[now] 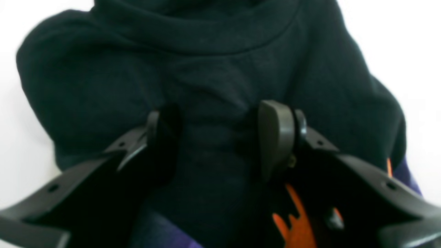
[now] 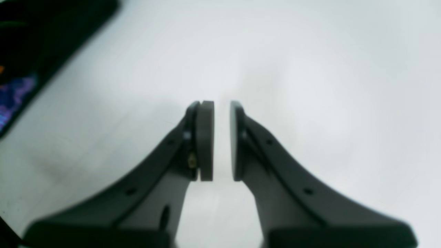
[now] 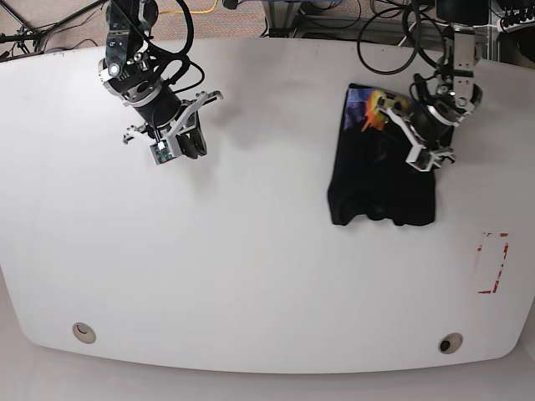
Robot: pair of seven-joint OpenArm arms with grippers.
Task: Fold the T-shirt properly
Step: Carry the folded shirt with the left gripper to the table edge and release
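Note:
The black T-shirt [image 3: 378, 180] lies folded into a rough rectangle on the right of the white table, with its orange and purple print [image 3: 372, 113] showing at the far end. My left gripper [image 3: 401, 132] is down on the shirt's far right part. In the left wrist view its jaws stand open [image 1: 218, 113] with a ridge of black T-shirt [image 1: 137, 69] between them, and the orange print [image 1: 296, 224] shows below. My right gripper [image 3: 171, 153] hovers at the far left, well away from the shirt. Its pads [image 2: 206, 137] are nearly together and hold nothing. A corner of the T-shirt [image 2: 27, 41] shows there.
The white table [image 3: 251, 251] has a red rectangular outline [image 3: 491, 263] near its right edge. Two round holes [image 3: 82, 332] [image 3: 450, 343] sit near the front edge. Cables and equipment lie beyond the far edge.

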